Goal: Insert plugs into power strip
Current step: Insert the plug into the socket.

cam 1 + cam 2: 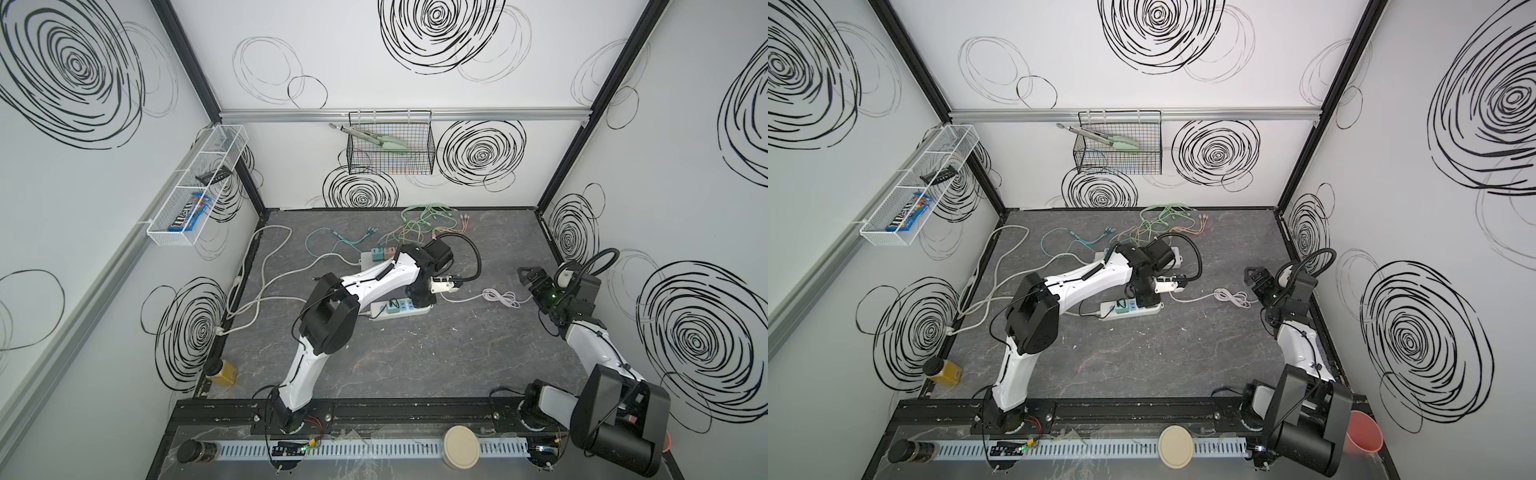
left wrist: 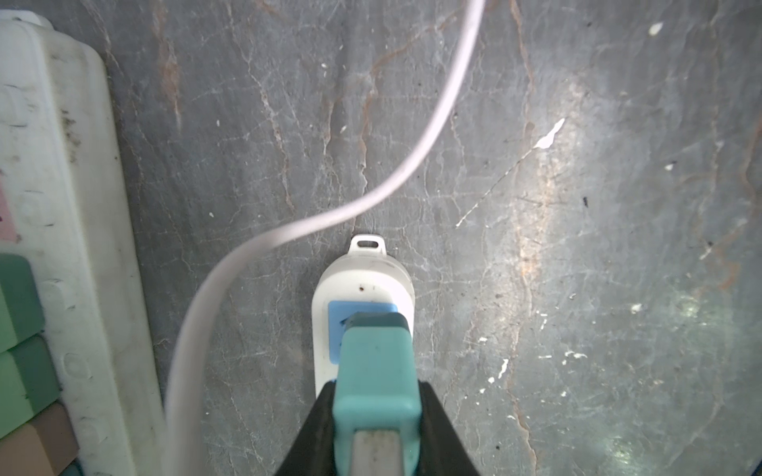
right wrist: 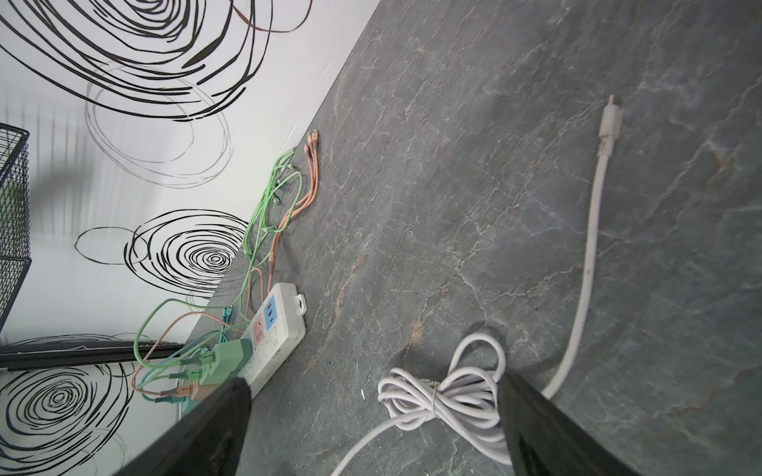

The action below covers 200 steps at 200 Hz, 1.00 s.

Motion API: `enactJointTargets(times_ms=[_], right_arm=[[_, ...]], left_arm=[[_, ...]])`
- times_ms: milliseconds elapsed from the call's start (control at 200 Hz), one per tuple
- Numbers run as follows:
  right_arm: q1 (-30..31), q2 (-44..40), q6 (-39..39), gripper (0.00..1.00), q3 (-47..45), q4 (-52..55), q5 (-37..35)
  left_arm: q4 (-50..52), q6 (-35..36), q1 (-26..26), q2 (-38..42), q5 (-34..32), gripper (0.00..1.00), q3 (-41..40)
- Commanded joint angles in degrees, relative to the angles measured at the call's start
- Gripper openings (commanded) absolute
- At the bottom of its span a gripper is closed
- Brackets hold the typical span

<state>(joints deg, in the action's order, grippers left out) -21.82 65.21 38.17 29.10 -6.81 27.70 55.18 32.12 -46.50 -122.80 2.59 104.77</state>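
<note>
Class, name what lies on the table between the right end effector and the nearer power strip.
A bundled white cable lies between the right end effector and the nearer power strip, plain in both top views.

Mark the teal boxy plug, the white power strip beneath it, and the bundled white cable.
Teal boxy plug [image 2: 377, 371]: left wrist view, its teal body.
White power strip [image 2: 363, 280]: left wrist view, its rounded end.
Bundled white cable [image 3: 445, 395]: right wrist view, the tied middle.

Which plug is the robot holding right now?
The teal plug with the white cable, pinched in the left gripper over a blue socket. The green plugs and pinkish plug sit in the other power strip, untouched.
</note>
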Motion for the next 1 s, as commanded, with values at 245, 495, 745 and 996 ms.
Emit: enactJointTargets(times_ms=[245,495,745,996], right_arm=[[0.0,-1.4,-1.3,0.97,1.3,1.7,0.0],[0.0,-1.6,-1.4,0.97,1.0,1.6,0.1],[0.1,-1.8,-1.9,0.97,1.3,2.2,1.0],[0.1,-3.0,-3.0,0.97,2.3,4.7,1.3]], left_arm=[[-4.1,0.1,0.4,-4.7,-1.3,0.0,-3.4],[-12.9,-2.1,0.2,-2.3,0.1,0.0,-15.8],[-10.5,-2.9,0.0,-1.6,2.1,0.0,-10.6],[-11.8,-1.8,-0.8,-2.1,3.2,0.0,-7.2]])
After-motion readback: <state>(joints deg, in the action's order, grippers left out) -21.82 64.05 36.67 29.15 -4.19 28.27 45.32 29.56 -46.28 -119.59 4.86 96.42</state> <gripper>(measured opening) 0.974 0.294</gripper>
